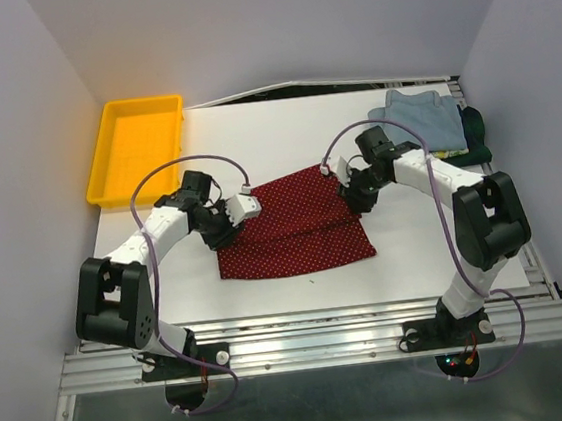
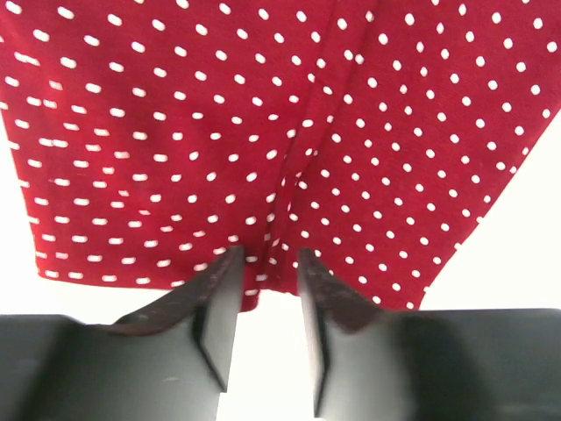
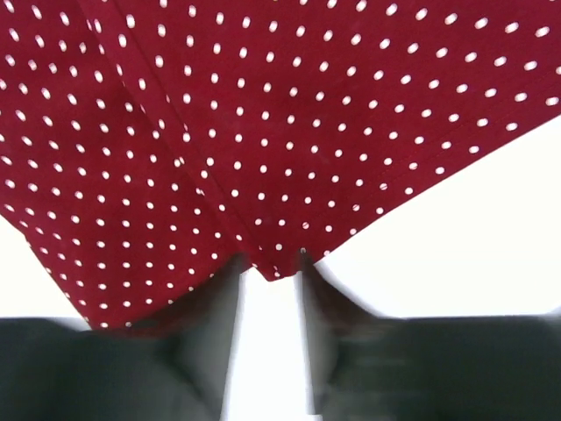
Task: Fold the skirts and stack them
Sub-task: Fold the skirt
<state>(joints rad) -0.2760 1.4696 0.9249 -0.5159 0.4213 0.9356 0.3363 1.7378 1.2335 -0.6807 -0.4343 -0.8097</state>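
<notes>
One yellow tray sits far left on the table. The left gripper meets the left hem of the one dark red dotted skirt mid-table, fingers narrowly parted around the hem. The right gripper does likewise at the skirt's right corner. Far right lie three folded skirts: light blue skirt atop, yellow-green sliver, dark green skirt.

White-and-black arms trail purple cables; left claw, right claw black.

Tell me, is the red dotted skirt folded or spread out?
Partly folded, it seems: the dark red skirt lies flat on the table with an upper layer's edge crossing it.
</notes>
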